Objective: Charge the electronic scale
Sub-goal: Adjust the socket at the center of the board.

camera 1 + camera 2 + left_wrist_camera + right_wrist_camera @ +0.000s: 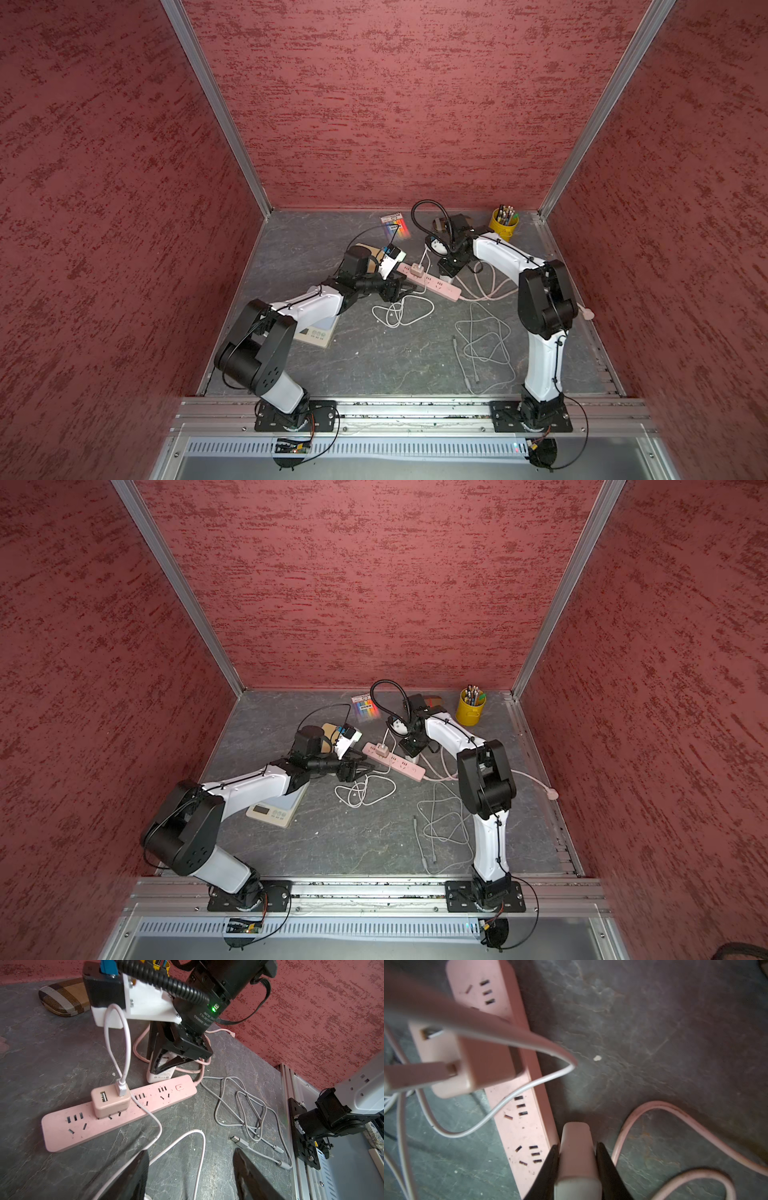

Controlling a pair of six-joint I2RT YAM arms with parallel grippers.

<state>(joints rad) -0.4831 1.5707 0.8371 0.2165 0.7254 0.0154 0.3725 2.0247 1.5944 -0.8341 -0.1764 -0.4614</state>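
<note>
Right gripper (577, 1145) clamps a white charger (577, 1169), probably, beside the strip (529, 1126); left gripper (190, 1152) gapes over the cable (195, 1130), scale (270, 812) under its forearm.

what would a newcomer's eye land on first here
The pink power strip lying across the middle of the grey table, with a pink USB charger plugged in and a white cable trailing off it. Just beyond the strip, the right gripper is shut on a white adapter. The electronic scale sits half hidden under the left arm, front left.
</note>
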